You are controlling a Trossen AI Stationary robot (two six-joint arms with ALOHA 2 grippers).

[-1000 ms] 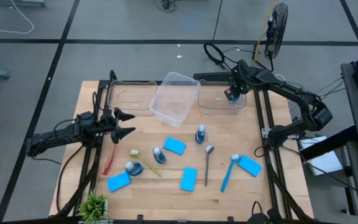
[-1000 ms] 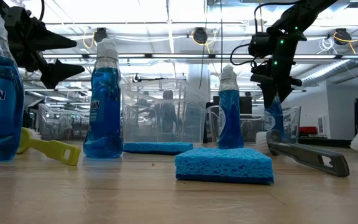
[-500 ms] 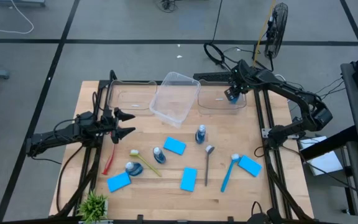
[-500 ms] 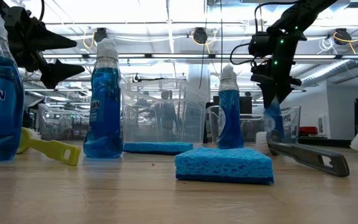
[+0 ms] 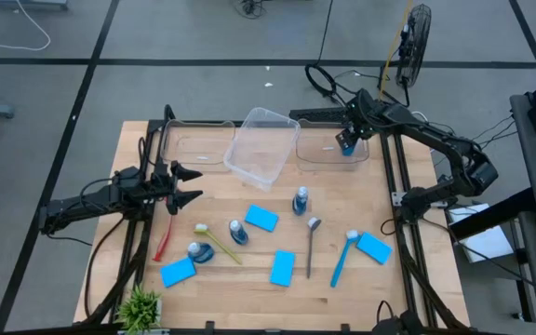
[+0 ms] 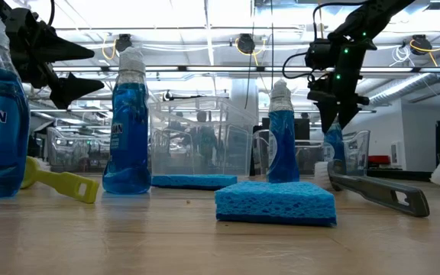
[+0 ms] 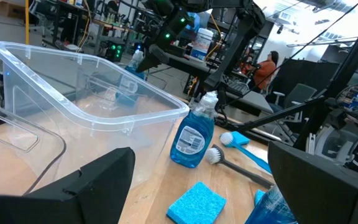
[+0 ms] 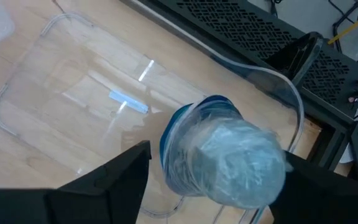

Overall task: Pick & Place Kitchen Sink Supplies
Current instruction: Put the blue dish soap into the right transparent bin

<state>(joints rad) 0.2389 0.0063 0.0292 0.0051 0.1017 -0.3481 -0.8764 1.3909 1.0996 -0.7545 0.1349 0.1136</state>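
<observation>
I have the right tool (image 5: 347,141) over the clear bin (image 5: 316,154) at the back right of the bench (image 5: 417,279), with a blue bottle (image 8: 224,158) standing between its fingers inside that bin. From the right wrist view the fingers (image 8: 98,183) stand spread on either side of the bottle's cap with gaps showing, so I judge the bottle is released, or very nearly. To finish this well I would lift straight up, keeping the fingers wide, so neither one clips the cap or the bin wall and tips the bottle.

The left tool (image 5: 186,184) hangs spread and empty, well to the left of that bin, beside the tilted clear bin (image 5: 263,147) in the middle.

Other supplies lie nearer the front of the bench than the right bin: three more bottles (image 5: 300,200), four sponges (image 5: 261,219), a red brush (image 5: 163,240), a yellow brush (image 5: 217,244), a blue brush (image 5: 341,259) and a grey brush.

The high view gives me the whole layout but hides the bottle's footing under the arm. The low view shows that bottle (image 6: 334,149) upright behind the bin wall below the right tool (image 6: 334,103), though not whether it touches a finger. Only the right wrist view shows the gaps around the cap. The left wrist view shows the tilted bin's rim (image 7: 92,68) close ahead.
</observation>
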